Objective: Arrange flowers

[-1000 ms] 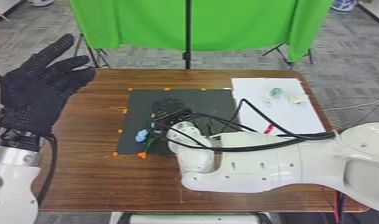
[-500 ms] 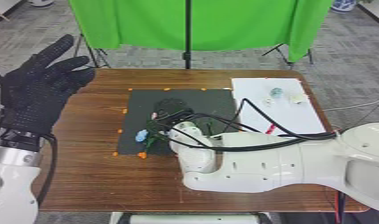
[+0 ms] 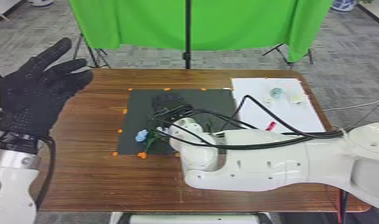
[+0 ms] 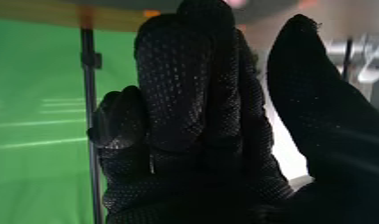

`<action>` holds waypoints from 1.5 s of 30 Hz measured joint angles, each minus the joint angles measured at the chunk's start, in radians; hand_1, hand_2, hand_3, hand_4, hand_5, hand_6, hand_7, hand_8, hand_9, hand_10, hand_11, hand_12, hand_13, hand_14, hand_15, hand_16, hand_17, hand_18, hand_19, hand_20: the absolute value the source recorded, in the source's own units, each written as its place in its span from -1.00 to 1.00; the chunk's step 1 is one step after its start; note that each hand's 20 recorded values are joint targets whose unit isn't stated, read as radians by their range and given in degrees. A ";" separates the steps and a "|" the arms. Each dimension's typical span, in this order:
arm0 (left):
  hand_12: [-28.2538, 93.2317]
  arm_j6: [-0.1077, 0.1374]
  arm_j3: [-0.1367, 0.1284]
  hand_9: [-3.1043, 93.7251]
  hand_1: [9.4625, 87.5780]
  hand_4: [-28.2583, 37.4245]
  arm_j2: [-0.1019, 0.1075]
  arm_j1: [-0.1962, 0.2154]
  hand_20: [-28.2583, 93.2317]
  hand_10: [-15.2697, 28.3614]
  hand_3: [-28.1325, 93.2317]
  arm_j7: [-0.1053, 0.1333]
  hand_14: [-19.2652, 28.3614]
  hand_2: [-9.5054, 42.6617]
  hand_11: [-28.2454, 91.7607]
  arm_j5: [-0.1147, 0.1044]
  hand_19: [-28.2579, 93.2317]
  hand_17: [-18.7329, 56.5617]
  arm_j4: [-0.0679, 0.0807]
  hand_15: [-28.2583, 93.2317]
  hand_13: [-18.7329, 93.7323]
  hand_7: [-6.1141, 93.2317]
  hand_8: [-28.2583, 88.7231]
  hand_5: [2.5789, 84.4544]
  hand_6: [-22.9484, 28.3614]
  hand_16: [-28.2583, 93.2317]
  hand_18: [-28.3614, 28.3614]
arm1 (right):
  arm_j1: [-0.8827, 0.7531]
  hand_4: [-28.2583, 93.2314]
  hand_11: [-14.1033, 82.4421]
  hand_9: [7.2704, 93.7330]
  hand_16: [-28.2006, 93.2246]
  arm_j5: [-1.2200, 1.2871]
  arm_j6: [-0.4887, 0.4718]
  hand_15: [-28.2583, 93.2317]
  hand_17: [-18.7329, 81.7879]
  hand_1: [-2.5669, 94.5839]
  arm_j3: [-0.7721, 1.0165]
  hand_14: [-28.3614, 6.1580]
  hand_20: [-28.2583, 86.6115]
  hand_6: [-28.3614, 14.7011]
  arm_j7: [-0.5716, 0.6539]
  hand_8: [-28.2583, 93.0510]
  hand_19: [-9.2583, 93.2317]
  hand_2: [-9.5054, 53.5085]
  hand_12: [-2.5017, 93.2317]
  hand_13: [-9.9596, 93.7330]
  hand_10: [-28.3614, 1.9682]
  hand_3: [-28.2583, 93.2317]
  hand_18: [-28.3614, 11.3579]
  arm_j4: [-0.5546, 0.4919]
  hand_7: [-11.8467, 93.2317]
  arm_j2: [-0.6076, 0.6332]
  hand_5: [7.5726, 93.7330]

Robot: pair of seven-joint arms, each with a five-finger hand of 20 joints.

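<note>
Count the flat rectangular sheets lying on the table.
2: a black sheet near the middle of the table, a white sheet to its right. The right arm could hide another.

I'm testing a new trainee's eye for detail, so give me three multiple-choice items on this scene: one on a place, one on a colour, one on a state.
1. Where is the blue flower?
A) On the white sheet
B) On the floor
C) At the dark mat

2. What colour is the curtain behind the table?
A) Green
B) Red
C) Yellow

3. How is the left hand?
A) Curled into a fist
B) Open and raised
C) Pinching a stem

Key:
1. C: the head view shows it within the mat's left part.
2. A: both views show green cloth.
3. B: its fingers point up, spread, with nothing in them.
</note>
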 measured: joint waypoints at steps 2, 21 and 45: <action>-0.34 0.004 -0.011 -0.24 -0.67 -0.90 -0.006 0.017 -0.12 0.65 0.75 0.000 1.00 -0.35 -0.01 0.000 0.48 -0.64 -0.006 0.47 -0.21 -0.57 -0.69 -0.22 0.21 -0.73 0.92 | -0.003 -0.99 -0.21 0.62 -0.27 -0.005 0.011 0.36 0.30 -0.12 0.029 0.22 -0.25 0.22 -0.006 -0.73 1.00 -1.00 -0.62 0.71 0.04 0.72 -0.47 -0.018 -0.48 0.013 0.30; -0.34 0.060 -0.040 -0.24 -0.67 -0.91 -0.042 0.140 -0.12 0.65 0.76 0.047 1.00 -0.35 -0.01 -0.004 0.48 -0.64 -0.043 0.47 -0.21 -0.57 -0.69 -0.22 0.21 -0.73 0.92 | -0.032 -0.96 -0.31 0.37 -0.32 0.066 0.017 0.41 0.24 -0.20 0.236 0.06 -0.43 0.14 -0.039 -0.72 1.00 -1.00 -0.65 0.59 -0.20 0.72 -0.50 0.007 -0.50 0.319 0.12; -0.34 0.057 -0.006 -0.24 -0.67 -0.90 -0.030 0.107 -0.12 0.65 0.76 0.033 1.00 -0.35 -0.01 -0.011 0.48 -0.64 -0.031 0.46 -0.21 -0.57 -0.69 -0.22 0.21 -0.73 0.92 | -0.117 -0.95 -0.27 0.34 -0.31 0.144 -0.151 0.53 0.29 -0.23 0.267 0.06 -0.37 0.20 0.059 -0.72 1.00 -1.00 -0.64 0.57 -0.24 0.73 -0.49 0.106 -0.54 0.482 -0.03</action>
